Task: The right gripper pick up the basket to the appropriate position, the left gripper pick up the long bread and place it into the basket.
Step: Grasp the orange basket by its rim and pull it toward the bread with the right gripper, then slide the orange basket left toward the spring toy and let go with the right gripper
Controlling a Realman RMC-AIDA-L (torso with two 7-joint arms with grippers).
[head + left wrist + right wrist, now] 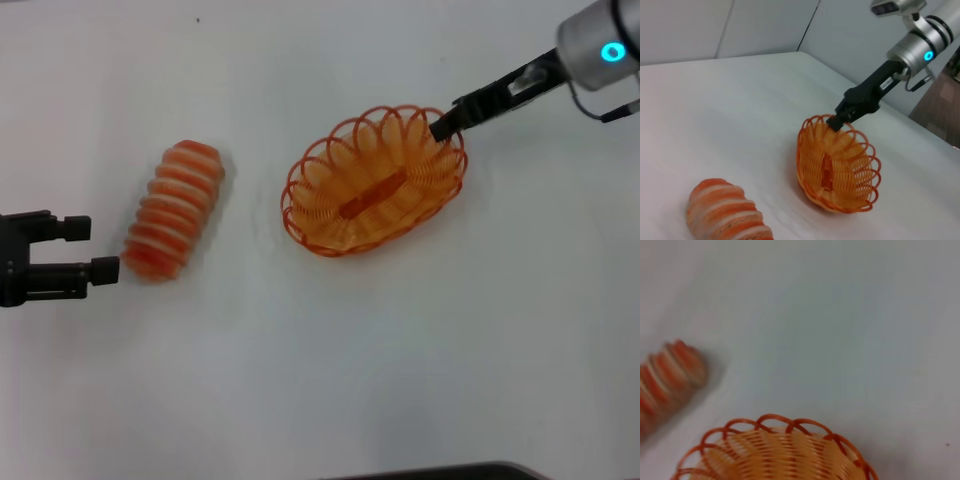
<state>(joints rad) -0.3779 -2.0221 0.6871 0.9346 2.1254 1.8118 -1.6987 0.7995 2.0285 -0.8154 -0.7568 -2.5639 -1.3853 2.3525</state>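
The long bread [175, 210], orange-red with cream ridges, lies on the white table left of centre. It also shows in the left wrist view [725, 212] and in the right wrist view [670, 375]. My left gripper [90, 248] is open just left of the bread's near end, not touching it. The orange wire basket [372, 182] sits right of centre and is empty; it also shows in the left wrist view [840, 165] and in the right wrist view [775, 450]. My right gripper [443, 125] is shut on the basket's far right rim, as the left wrist view [836, 121] shows too.
The white table [320, 380] spreads around both things. A dark object's edge [440, 472] shows at the bottom of the head view. In the left wrist view the table's edge [920, 127] runs behind the right arm, with grey wall panels beyond.
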